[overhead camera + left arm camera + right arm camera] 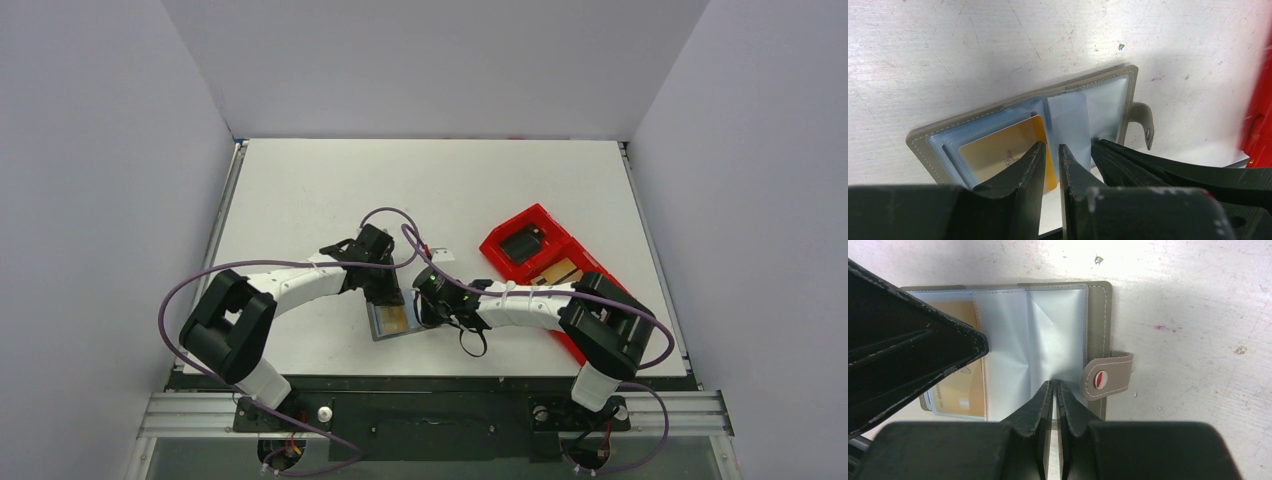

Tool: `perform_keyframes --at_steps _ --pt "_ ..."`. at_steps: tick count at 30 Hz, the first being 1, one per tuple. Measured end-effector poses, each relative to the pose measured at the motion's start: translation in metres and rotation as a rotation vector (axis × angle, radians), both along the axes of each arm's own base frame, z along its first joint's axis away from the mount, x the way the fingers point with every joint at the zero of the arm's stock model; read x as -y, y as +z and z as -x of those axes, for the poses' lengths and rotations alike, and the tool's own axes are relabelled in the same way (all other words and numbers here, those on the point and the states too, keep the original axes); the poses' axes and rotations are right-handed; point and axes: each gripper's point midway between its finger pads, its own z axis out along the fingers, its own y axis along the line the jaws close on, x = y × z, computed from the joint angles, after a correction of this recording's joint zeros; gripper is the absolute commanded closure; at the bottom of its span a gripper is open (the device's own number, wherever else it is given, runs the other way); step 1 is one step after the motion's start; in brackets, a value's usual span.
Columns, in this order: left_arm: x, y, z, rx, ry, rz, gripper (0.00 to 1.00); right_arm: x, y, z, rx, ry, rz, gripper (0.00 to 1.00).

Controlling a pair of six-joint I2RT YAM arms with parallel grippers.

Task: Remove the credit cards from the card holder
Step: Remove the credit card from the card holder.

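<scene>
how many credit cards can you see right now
2. One yellow card sits in a pocket of the open wallet; one tan card lies in the red tray. More may be stacked there or hidden in other pockets.

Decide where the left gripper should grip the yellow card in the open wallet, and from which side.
Probably pinch the yellow card's exposed edge nearest the fold, coming from the fold side with the left gripper. It lies flat in the card holder, pocketed on its other sides, while the right gripper presses down on the clear sleeve beside it.
</scene>
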Motion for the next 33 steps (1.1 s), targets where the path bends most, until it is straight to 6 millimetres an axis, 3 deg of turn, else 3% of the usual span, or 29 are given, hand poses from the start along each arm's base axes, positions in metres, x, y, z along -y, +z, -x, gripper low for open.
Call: perform_keyframes --at_steps 13,26,33 --pt "0.018 0.008 -0.001 0.022 -0.048 0.059 0.81 0.000 0.004 -0.002 0.000 -0.005 -0.018 0.95" --pt "0.042 0.007 -0.012 0.024 -0.083 0.109 0.75 0.006 0.065 -0.015 0.080 -0.036 -0.139 0.95" --pt "0.051 0.000 -0.013 -0.004 -0.098 0.122 0.67 0.007 0.070 -0.012 0.086 -0.030 -0.147 0.96"
